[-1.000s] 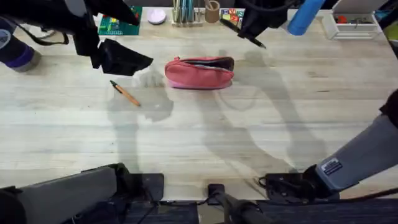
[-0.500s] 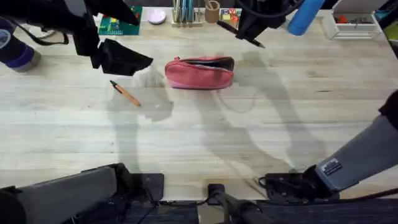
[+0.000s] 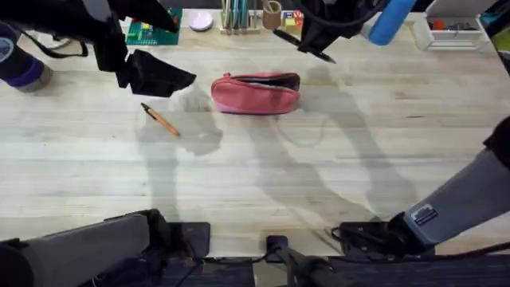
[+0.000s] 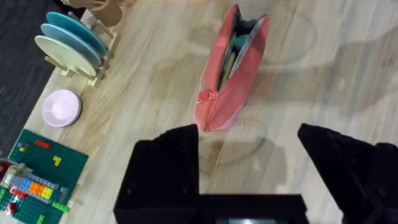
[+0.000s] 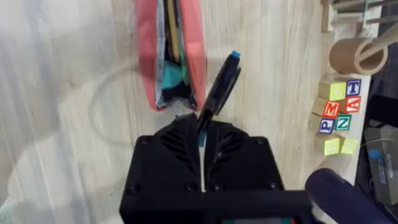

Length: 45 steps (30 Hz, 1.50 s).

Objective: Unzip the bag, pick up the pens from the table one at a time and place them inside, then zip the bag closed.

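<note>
- Black right pincer (image 5: 202, 134) is pinching the black pen (image 5: 219, 90) while we are hovering just beside the open bag (image 3: 255, 93).
- We are aiming next for its mouth.
- Left pincer (image 4: 249, 146) is hanging spread near the bag; the orange pen (image 3: 161, 119) is waiting on the desk (image 3: 255, 175).

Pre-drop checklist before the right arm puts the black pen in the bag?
1. Bag unzipped: ok, its mouth gapes in the right wrist view.
2. Black pen gripped: ok, the right gripper is shut on its lower end.
3. Pen over the opening: not ok, it hangs beside the bag's end.
4. Left gripper out of the way: ok, open and off the bag's other end.
5. Orange pen still to pick: ok, lying on the table.
6. Room inside the bag: cannot tell.
</note>
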Each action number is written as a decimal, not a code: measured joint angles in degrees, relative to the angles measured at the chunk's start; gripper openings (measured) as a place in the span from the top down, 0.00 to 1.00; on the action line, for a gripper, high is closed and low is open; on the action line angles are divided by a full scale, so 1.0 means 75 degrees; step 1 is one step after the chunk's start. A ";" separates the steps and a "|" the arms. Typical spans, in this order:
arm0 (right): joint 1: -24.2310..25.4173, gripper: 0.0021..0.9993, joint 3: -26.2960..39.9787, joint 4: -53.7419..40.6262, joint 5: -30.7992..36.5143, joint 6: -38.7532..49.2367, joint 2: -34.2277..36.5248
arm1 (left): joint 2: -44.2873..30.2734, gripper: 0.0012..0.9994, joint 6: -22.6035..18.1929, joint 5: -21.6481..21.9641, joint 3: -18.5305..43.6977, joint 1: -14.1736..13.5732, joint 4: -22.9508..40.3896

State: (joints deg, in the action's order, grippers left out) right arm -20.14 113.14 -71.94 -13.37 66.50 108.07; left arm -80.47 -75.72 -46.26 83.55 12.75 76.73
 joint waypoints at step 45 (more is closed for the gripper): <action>-0.0514 0.97 0.0000 -0.0242 -0.0597 0.1198 0.1076 | 0.0000 0.01 0.0000 0.0000 0.0000 0.0000 0.0000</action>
State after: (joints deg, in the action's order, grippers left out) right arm -24.00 113.14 -73.76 -17.85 75.48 116.14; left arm -80.47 -75.72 -46.26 83.55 12.75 76.73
